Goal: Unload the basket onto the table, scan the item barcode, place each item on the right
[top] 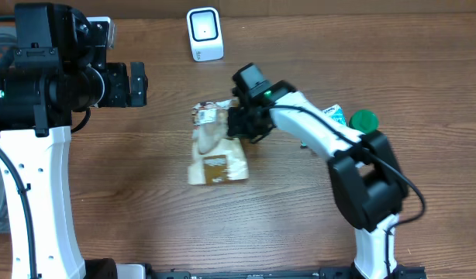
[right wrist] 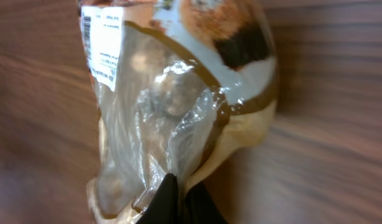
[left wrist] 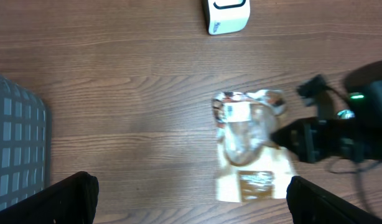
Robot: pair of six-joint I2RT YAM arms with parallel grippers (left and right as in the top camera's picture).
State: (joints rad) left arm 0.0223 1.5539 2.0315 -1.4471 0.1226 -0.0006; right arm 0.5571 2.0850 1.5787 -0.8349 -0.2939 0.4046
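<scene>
Right now, my right pincer point(top: 242, 122) is pressing its two dark fingertips point(right wrist: 166, 202) together at the edge of a snack bag point(top: 216, 147). It seems to be pinching a thin fold of the clear film, though the close view is blurred there. The snack bag is lying flat near the middle of the wooden surface point(top: 300, 225). Its crinkled silvery top is pointing toward the far edge and its tan bottom toward my bases. A white label point(right wrist: 101, 43) with a small barcode is showing at the bag's upper left in the right wrist view.

My left pincer point(top: 137, 84) is hanging well apart from the bag, off to the left, with its fingers spread wide and nothing between them.

A white scanner point(top: 205, 33) is standing at the far edge of the surface, apart from the bag. A round green object point(top: 363, 120) is sitting just beside my right arm. A grey gridded bin point(left wrist: 17, 143) is showing at the left edge of the left wrist view.
</scene>
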